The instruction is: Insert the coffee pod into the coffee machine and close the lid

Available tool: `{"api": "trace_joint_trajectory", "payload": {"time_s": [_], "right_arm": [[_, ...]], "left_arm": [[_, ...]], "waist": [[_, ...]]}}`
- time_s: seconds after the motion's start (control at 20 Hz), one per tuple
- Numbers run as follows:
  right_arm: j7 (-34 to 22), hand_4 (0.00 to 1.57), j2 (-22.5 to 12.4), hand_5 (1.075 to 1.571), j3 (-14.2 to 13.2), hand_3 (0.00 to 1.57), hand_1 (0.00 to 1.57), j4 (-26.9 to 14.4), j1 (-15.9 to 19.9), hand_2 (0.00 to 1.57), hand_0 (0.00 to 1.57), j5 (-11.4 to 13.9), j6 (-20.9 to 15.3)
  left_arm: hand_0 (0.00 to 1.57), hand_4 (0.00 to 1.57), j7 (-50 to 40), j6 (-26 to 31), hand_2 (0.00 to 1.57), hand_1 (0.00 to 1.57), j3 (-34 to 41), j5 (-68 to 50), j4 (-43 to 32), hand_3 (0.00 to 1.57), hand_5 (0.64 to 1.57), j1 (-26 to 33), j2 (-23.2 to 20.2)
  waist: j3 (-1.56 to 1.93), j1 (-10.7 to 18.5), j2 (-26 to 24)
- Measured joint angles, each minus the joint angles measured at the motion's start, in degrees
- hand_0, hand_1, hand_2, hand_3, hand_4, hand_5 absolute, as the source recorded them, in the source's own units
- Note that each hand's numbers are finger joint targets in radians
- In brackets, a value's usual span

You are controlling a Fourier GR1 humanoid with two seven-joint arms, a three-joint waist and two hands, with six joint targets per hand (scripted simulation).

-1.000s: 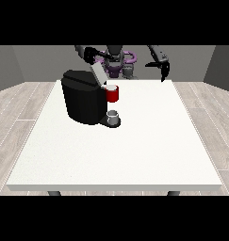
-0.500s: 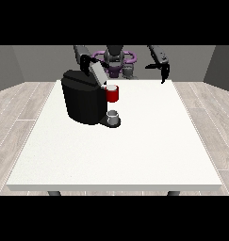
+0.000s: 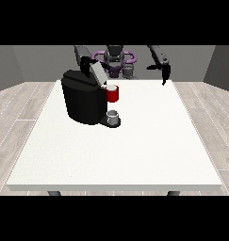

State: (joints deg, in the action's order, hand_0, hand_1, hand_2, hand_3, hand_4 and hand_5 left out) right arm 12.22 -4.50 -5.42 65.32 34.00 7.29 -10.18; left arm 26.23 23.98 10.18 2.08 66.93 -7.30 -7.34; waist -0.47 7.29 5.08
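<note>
While the black coffee machine (image 3: 84,96) stands on the left half of the white table (image 3: 134,150), its grey lid (image 3: 98,71) tilts up and back, long edge slanting toward the robot. No writing shows on it. Behind the lid, the hand at the view's left (image 3: 86,61) is too hidden to tell how its fingers lie. A red thing at the machine (image 3: 112,93) sits at the front, above a grey thing (image 3: 113,116) on the base. Well apart, the hand at the view's right (image 3: 165,73) hangs with fingers relaxed, pointing down, holding nothing.
</note>
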Motion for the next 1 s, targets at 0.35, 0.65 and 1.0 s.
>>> {"api": "trace_joint_trajectory", "payload": {"time_s": [0.35, 0.65, 1.0], "right_arm": [[-1.09, 0.4, 0.02, 1.571, 0.76, 0.0, 0.0, -1.7, 3.59, 0.0, 0.0, 1.05, -0.56], [-3.1, 0.42, 0.66, 1.571, 0.97, 0.0, 0.0, -2.32, 5.96, 0.0, 0.0, 1.73, -2.64], [-9.47, 0.35, 1.23, 1.571, 3.01, 0.0, 0.0, -0.9, 9.02, 0.0, 0.0, 3.65, -5.19]], "left_arm": [[0.0, 0.33, 1.32, 0.12, 0.0, 0.0, 0.23, -0.14, -2.66, 0.0, 1.571, -1.95, -0.79], [0.0, 0.38, 1.62, 1.57, 0.0, 0.0, 0.64, -0.94, -4.34, 0.0, 1.571, -2.97, -1.97], [0.0, 0.37, 2.92, 1.9, 0.0, 0.0, 1.29, -1.18, -7.05, 0.0, 1.571, -5.49, -2.8]], "waist": [[0.16, 0.35, 1.5], [0.64, 1.24, 1.97], [0.98, 2.29, 3.62]]}}
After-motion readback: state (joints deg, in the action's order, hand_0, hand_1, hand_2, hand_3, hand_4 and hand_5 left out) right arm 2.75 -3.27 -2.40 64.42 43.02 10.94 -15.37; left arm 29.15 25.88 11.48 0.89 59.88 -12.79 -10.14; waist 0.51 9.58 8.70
